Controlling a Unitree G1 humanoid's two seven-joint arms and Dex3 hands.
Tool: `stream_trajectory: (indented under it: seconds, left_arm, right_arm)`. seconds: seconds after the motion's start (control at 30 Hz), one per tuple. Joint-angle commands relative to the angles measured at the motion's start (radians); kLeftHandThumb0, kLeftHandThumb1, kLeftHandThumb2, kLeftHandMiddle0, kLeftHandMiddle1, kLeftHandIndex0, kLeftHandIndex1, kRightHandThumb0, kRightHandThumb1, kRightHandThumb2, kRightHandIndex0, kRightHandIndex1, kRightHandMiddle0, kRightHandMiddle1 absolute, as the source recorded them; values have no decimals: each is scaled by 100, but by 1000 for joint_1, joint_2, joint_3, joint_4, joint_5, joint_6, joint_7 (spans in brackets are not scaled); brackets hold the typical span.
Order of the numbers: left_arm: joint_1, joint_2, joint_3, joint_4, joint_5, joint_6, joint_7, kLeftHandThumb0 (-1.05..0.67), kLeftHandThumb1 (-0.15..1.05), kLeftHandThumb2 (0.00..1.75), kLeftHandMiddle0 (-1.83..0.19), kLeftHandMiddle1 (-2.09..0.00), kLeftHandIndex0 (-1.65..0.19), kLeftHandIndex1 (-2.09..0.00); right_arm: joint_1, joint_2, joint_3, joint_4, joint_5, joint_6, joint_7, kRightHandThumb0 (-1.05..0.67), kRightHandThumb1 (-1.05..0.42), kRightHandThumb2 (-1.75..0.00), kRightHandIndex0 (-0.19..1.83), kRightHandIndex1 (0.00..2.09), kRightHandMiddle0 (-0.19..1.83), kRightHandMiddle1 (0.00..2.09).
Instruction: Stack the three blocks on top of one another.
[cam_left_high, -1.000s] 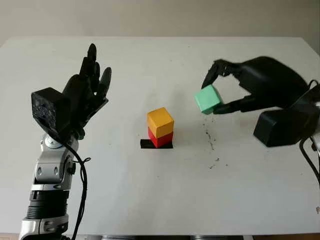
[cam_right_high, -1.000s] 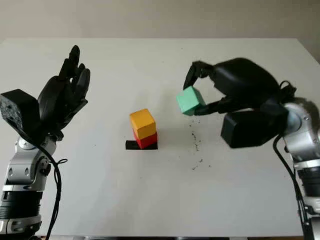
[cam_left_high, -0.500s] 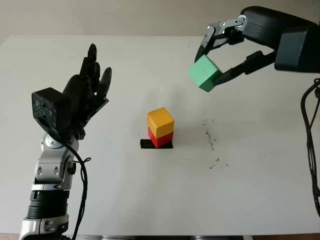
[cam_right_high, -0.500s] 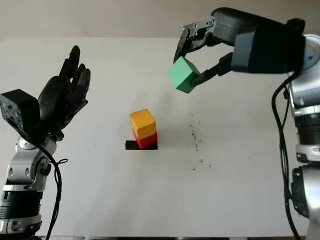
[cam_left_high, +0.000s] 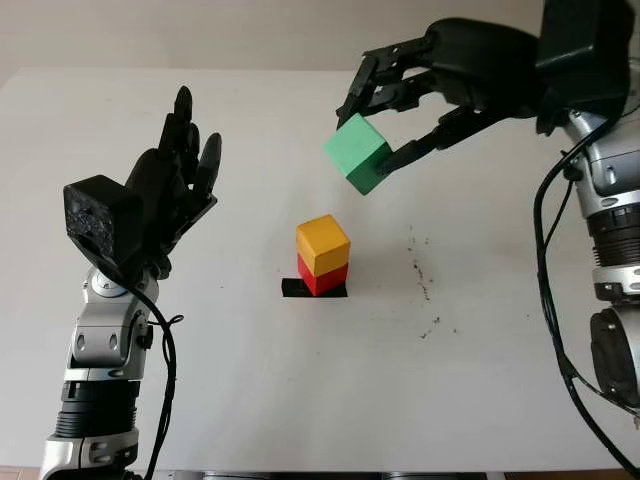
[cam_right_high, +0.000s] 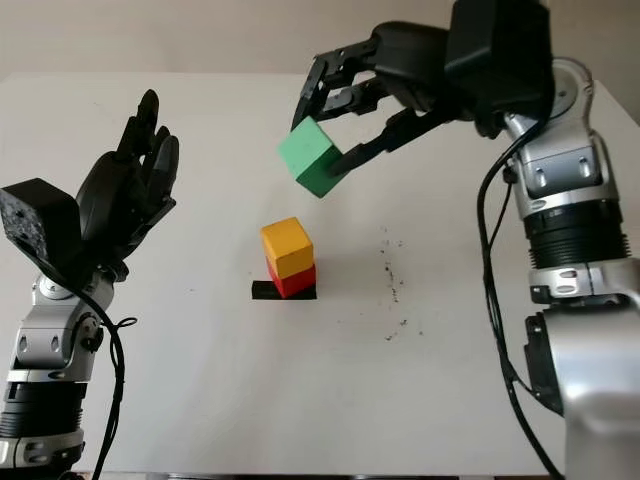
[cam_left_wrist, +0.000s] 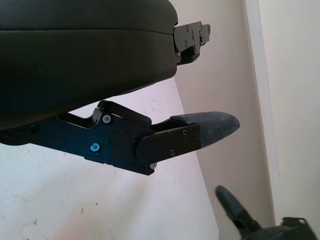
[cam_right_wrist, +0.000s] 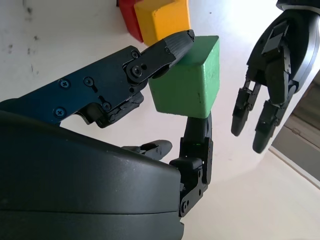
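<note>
In the left eye view, the yellow block (cam_left_high: 321, 244) is sitting on the red block (cam_left_high: 324, 277), and the red one is standing on a strip of black tape (cam_left_high: 313, 289) on the white table (cam_left_high: 300, 400). This two-block stack is the landmark. The right hand (cam_left_high: 385, 125) is hanging in the air above the stack and a little to its right, pinching the green block (cam_left_high: 357, 153) between its fingers; the block is tilted and well clear of the yellow top. The left hand (cam_left_high: 170, 190) is standing raised well to the left of the stack, holding nothing, fingers pointing up. Dark specks (cam_left_high: 423, 285) are lying on the table to the right of the stack.

In the right eye view, the green block (cam_right_high: 316, 156) is hovering above the stack (cam_right_high: 289, 258), slightly right of it, with the right hand (cam_right_high: 345, 105) gripping it from above and from the side.

In the left wrist view, the left hand's fingers (cam_left_wrist: 205, 128) are reaching out over the pale table, grasping nothing.

In the right wrist view, one finger (cam_right_wrist: 167, 47) is pressing the green block (cam_right_wrist: 187, 80) on its upper face and another finger (cam_right_wrist: 199, 135) is pressing from the opposite side. The yellow block (cam_right_wrist: 162, 17) and a corner of the red block (cam_right_wrist: 131, 17) are showing just past the green one, and the left hand (cam_right_wrist: 272, 70) is showing farther off.
</note>
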Motion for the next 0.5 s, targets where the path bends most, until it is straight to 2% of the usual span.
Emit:
stream_trajectory:
  seconds: [0.0,0.17,0.47]
  left_arm:
    - [6,2,4,-17,-5,-12,3,-61,105,63,19,0,19,0]
    - [3,2,0,-13,-3,-9,2,-62,105,63,19,0,19,0]
    - [6,5,-1,-5,0,-21,-3,-62,105,63,19,0,19,0]
  right_arm:
    - [21,12,-3,-35,15,11,-5,-51,-96,-6,43,2,34,158]
    - [91,43,-10,-72,33,8,-30,-53,-97,-6,42,1,31,160]
    - [197,100,-25,-159,97,89,-74,-52,-99,-6,41,1,30,159]
